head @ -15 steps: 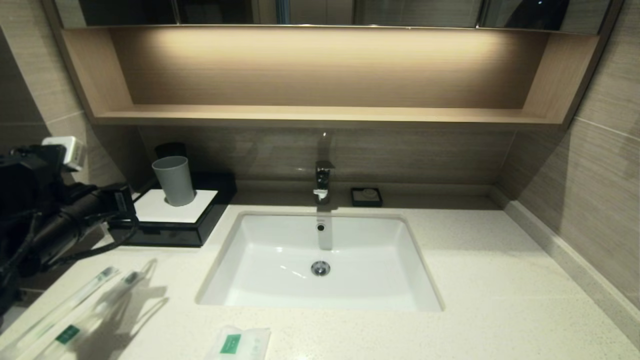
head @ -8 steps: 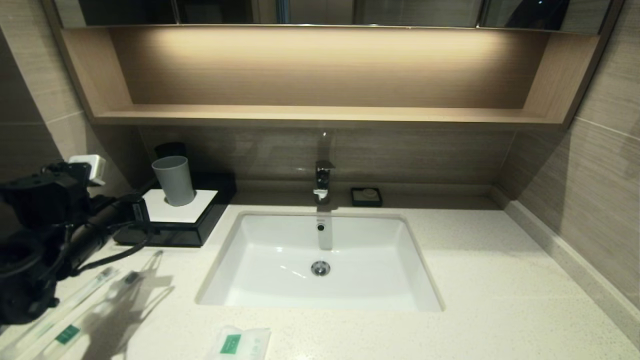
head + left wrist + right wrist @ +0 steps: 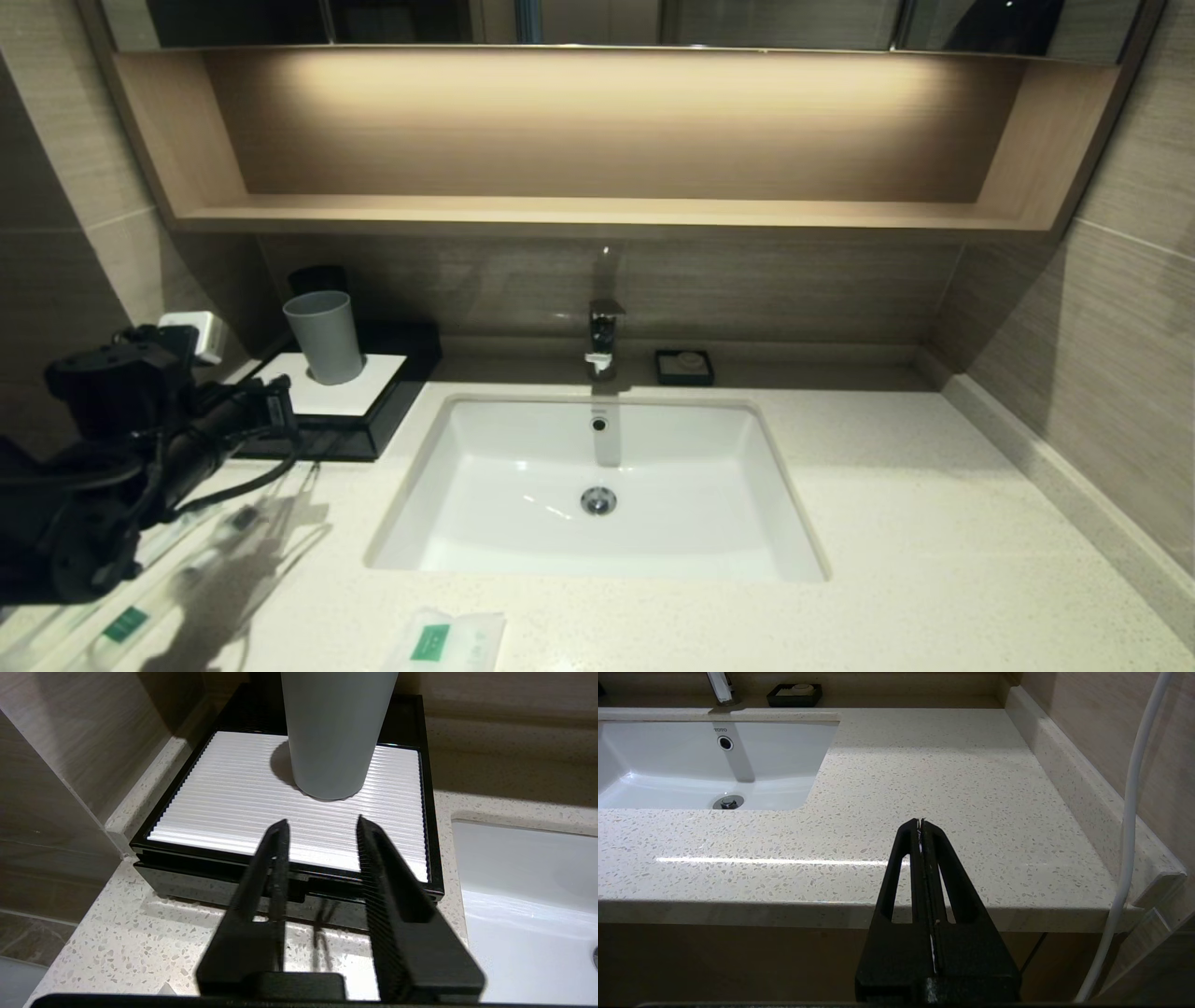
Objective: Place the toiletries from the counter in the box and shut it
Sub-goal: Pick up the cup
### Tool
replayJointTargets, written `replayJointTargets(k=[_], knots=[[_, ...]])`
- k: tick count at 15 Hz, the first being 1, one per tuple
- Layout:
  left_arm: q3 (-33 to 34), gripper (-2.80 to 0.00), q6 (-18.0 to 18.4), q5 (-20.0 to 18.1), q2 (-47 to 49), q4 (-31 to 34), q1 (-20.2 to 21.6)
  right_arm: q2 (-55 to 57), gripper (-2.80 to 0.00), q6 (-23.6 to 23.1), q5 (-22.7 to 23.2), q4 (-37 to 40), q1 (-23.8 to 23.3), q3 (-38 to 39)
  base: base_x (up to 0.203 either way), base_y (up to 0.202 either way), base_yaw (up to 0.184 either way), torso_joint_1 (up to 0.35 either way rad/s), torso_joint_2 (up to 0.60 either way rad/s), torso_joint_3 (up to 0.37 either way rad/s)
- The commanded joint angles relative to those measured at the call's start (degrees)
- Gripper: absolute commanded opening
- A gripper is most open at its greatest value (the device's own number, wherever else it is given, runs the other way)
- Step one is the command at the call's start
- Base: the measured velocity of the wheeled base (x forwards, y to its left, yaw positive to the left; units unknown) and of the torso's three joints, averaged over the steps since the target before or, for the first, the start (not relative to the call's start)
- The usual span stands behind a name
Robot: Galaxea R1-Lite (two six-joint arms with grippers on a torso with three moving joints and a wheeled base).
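Box (image 3: 327, 411) sits at the far left of the counter (image 3: 934, 523), in the corner left of the sink (image 3: 597, 485), with a grey cup (image 3: 324, 336) standing on its white top panel, and its drawer front faces the near edge, straight toward the left gripper (image 3: 320, 833). That gripper hangs just in front of the drawer with its fingers spread and nothing between them; the drawer front runs left to right across the line of approach, so the coming move looks like a short push forward to catch the drawer and pull it toward the near edge. The left arm is plainly the nearer one. The right gripper (image 3: 920, 823) is parked off the near right edge of the counter, fingers pressed together and empty, well apart from everything. The toothbrushes (image 3: 131, 616) lie on the near left of the counter, long axes running from near left to far right, partly under the left arm; the sachet (image 3: 443, 642) lies at the near edge in front of the sink. All three are outside the box. The left wrist view shows the drawer looking closed and the gap between fingertips and drawer front, which the head view hides behind the arm; only the head view shows the toothbrushes and the sachet.
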Motion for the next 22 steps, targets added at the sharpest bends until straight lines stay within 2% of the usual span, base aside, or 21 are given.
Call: replayJointTargets(k=[1, 4, 10, 14, 22], knots=[[-0.6, 0.0, -0.1, 0.1, 1.2, -0.5, 0.0, 0.0, -2.8, 0.0, 0.0, 0.0, 0.0, 0.0, 0.0, 0.0, 0.0, 0.0, 0.0, 0.0], [-0.9, 0.0, 0.2, 0.2, 3.7, -2.7, 0.0, 0.0, -2.8, 0.0, 0.0, 0.0, 0.0, 0.0, 0.0, 0.0, 0.0, 0.0, 0.0, 0.0], [-1.0, 0.0, 0.1, 0.3, 3.8, -2.2, 0.0, 0.0, -2.8, 0.0, 0.0, 0.0, 0.0, 0.0, 0.0, 0.0, 0.0, 0.0, 0.0, 0.0], [-0.5, 0.0, 0.1, 2.5, 2.8, -1.8, 0.1, 0.0, -2.8, 0.0, 0.0, 0.0, 0.0, 0.0, 0.0, 0.0, 0.0, 0.0, 0.0, 0.0], [-4.4, 0.0, -0.2, 1.7, 6.3, -2.1, 0.0, 0.0, -2.8, 0.0, 0.0, 0.0, 0.0, 0.1, 0.0, 0.0, 0.0, 0.0, 0.0, 0.0]])
